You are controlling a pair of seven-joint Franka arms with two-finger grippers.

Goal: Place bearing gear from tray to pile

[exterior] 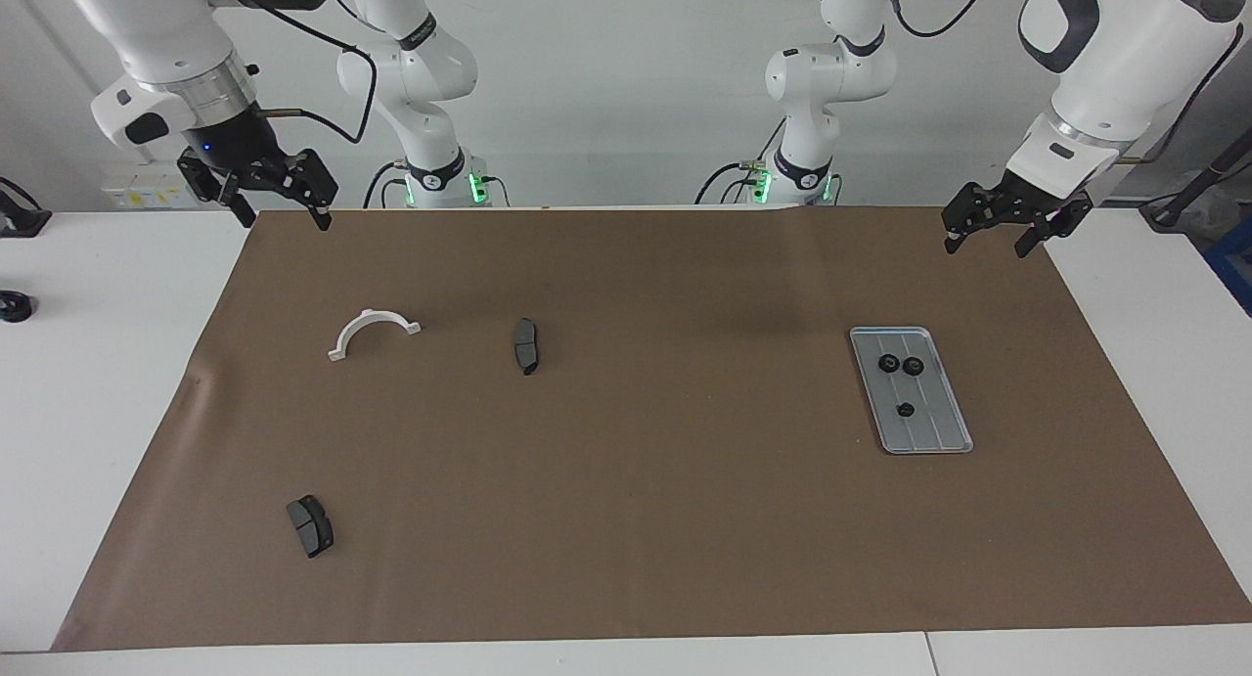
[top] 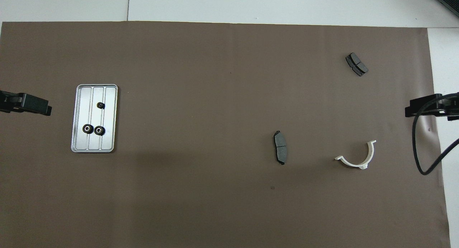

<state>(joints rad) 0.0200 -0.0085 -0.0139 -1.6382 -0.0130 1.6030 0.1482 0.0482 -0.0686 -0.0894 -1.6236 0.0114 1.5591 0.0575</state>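
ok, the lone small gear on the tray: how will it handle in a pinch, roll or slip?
The small gear lies flat on the tray, so it probably won't roll. It looks rigid, likely dense metal. Being tiny and low, it may slip when pinched.

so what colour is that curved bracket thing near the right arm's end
White; the curved bracket shows best in the overhead view, against the brown mat.

A white half-ring bracket and two dark brake pads lie on brown paper.

Probably a robotics lab: two arms, papered table.
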